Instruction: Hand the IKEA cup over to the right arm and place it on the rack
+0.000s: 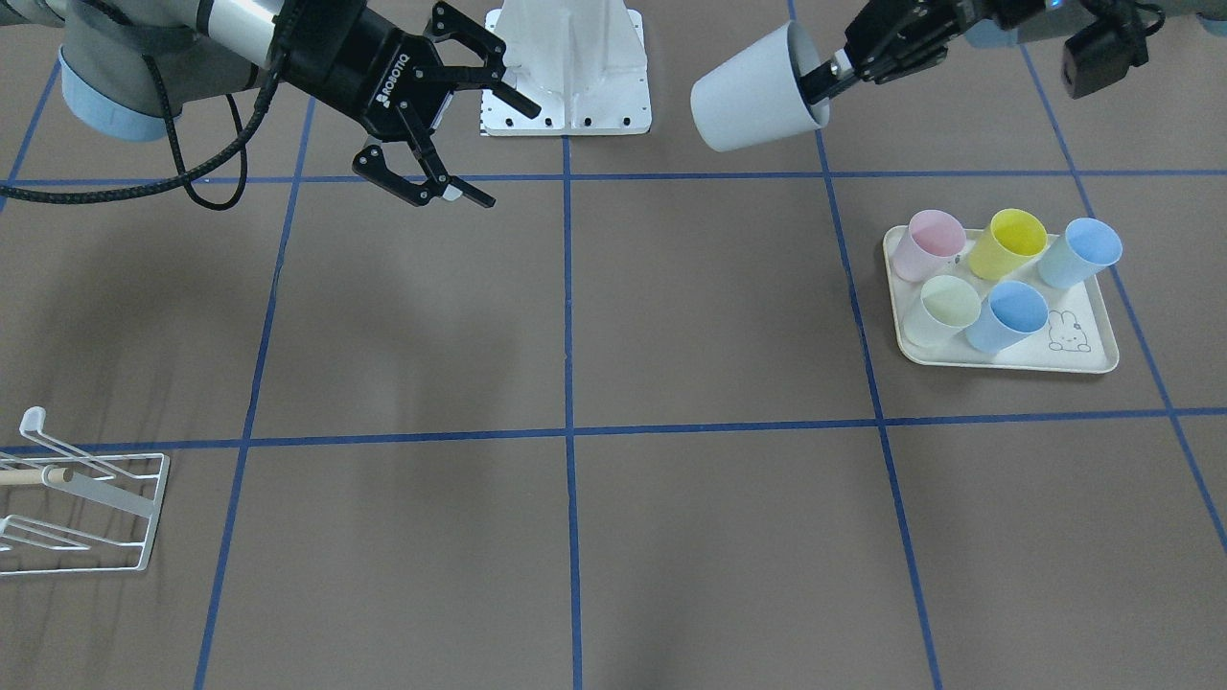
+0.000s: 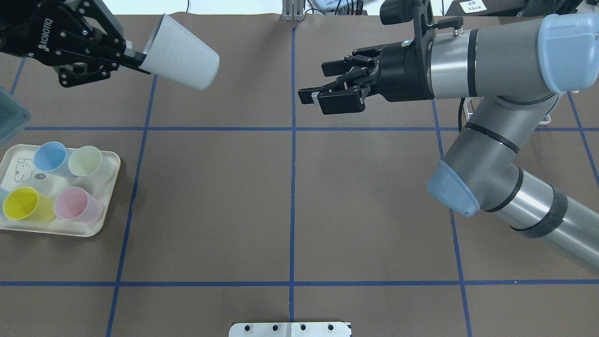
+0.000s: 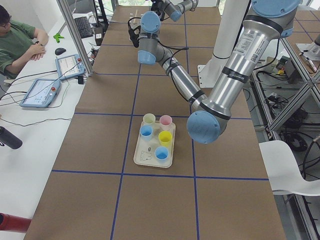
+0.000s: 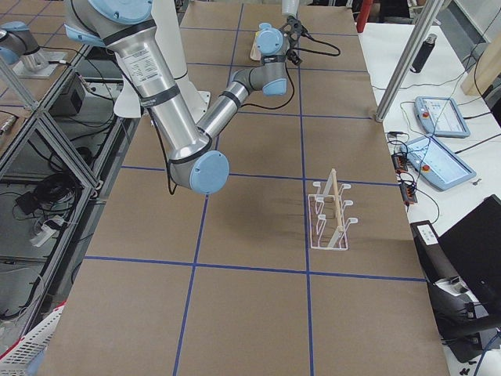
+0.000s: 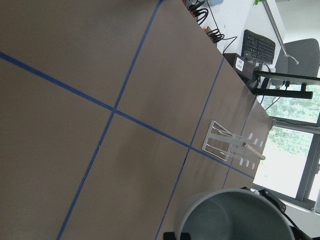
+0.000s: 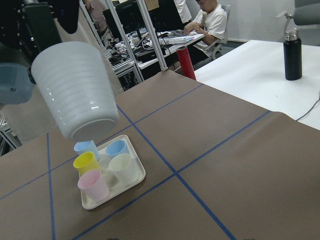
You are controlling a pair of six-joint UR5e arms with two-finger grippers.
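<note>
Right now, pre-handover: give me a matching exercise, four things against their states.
Things:
1. pale grey plastic cup
2. right gripper
3. white wire rack with wooden rod
4. cream rabbit-print tray

States:
A. holds five coloured cups
B. open, empty, in the air
C. held at the rim by the left gripper, tipped sideways above the table
D. standing on the table with no cup on it

Pairs: 1-C, 2-B, 3-D, 4-A

matt ridged plastic cup (image 6: 77, 90), metal wire rack (image 5: 220, 141), wooden rod (image 5: 254, 151), matt brown table (image 2: 210, 210)
</note>
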